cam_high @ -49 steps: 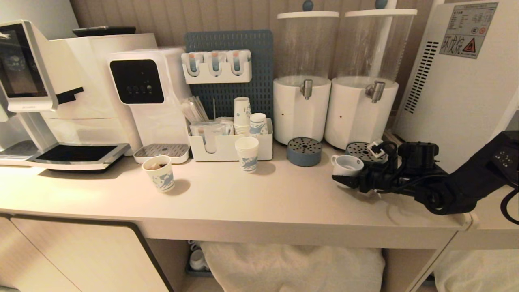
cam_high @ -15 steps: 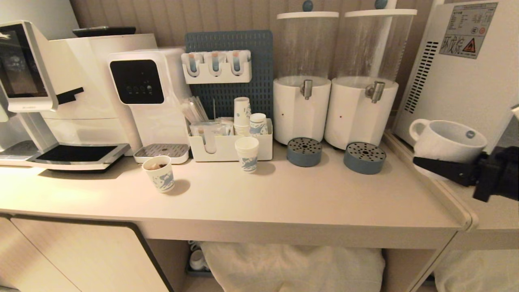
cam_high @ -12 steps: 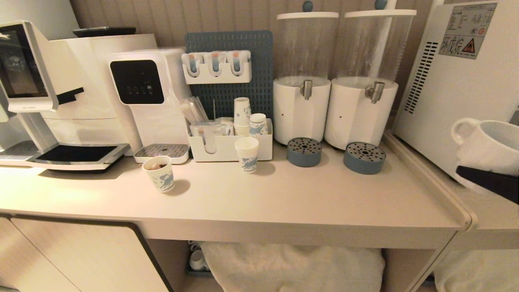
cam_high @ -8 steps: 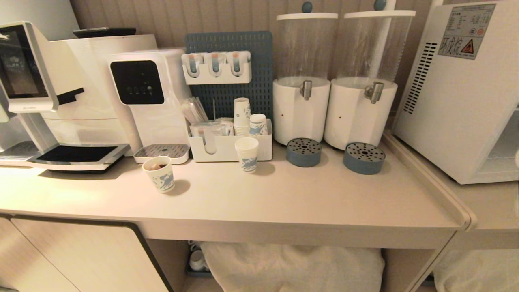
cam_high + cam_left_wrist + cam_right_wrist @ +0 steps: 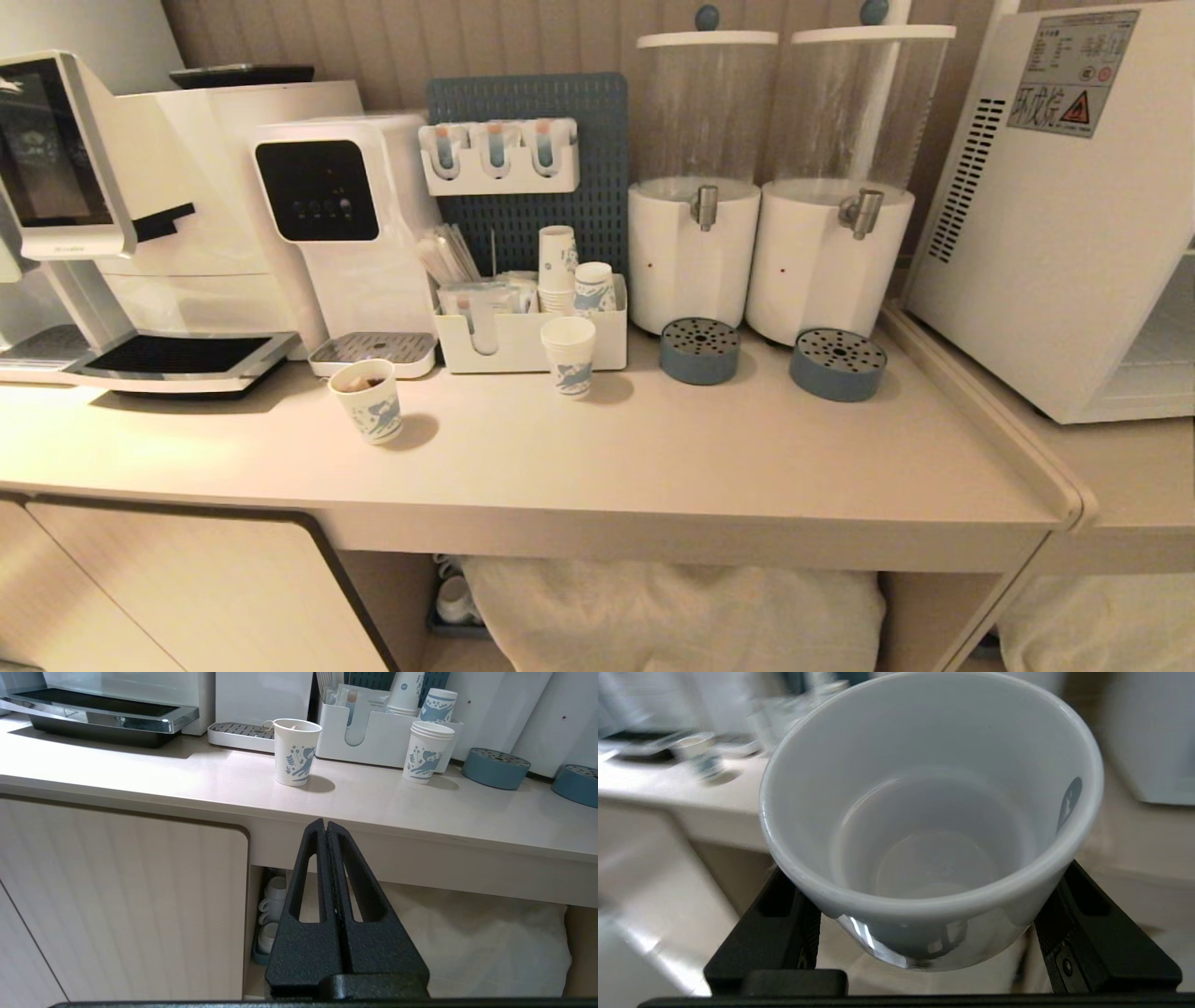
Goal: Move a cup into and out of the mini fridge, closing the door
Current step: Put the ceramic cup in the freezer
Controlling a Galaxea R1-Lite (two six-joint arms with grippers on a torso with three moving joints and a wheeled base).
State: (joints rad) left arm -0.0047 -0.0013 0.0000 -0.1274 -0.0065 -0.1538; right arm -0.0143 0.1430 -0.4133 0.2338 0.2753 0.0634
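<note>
Cup being carried toward the mini fridge

The cup (image 5: 931, 812) is being gripped by the right end effector (image 5: 931, 933), outside the head view; the mini fridge (image 5: 1055, 233) is being approached, and placement on a shelf is likely being called for next.

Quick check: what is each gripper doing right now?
Left gripper: shut, empty, parked below the counter edge.
Right gripper: shut on the white cup.

I'm looking at an office-style drinks corner: a coffee machine (image 5: 65, 187), water dispenser (image 5: 345, 215), two tapped drink dispensers (image 5: 691, 252), paper cups (image 5: 568, 350) and sachets in a caddy (image 5: 523, 331) line the bench (image 5: 653, 457), with a fridge (image 5: 1055, 224) alongside.
</note>
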